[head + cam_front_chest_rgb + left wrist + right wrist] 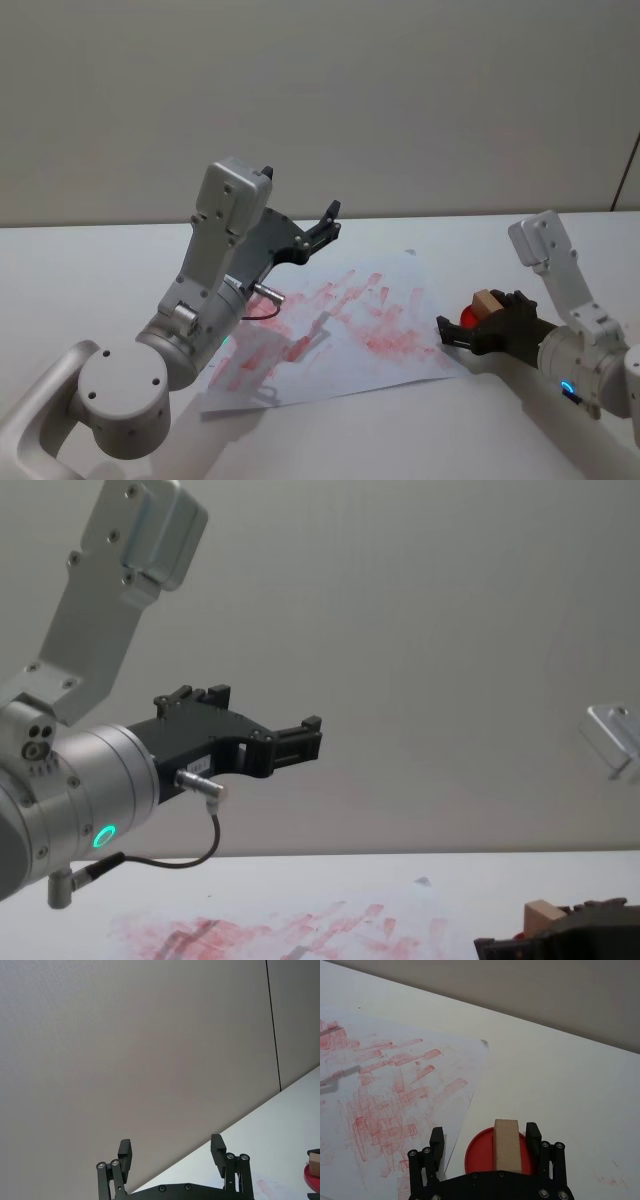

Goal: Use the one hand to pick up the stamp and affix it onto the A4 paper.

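While right hand gapes, stamp stands between fingers.

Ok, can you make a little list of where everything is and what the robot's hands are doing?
A4 paper: lying on the white table, covered in red marks
ink pad: red, on the table beside the A4 paper's edge
stamp: wooden block standing on the ink pad, not gripped
right gripper: open, low over the ink pad, a finger either side of the stamp
left gripper: open, raised above the A4 paper, idle
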